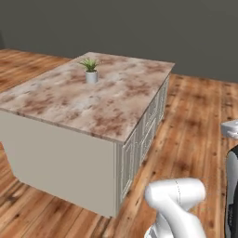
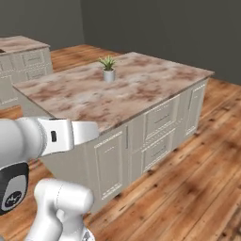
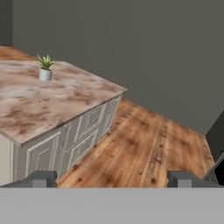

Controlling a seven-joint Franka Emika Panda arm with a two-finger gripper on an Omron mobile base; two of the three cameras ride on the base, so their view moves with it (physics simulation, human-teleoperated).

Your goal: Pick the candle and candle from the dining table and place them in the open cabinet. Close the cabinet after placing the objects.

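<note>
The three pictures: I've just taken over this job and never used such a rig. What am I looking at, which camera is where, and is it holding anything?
The machine is a white robot arm on a driving base in a simulated kitchen. Two pictures come from cameras on the base, behind the arm to its left and right. The third looks along the gripper; the two dark stubs at its bottom are its fingertips, standing wide apart with nothing between them. Ahead is a marble-topped island with cream drawers on a wooden floor. On it stands a small potted plant. A second counter sits far left.
</note>
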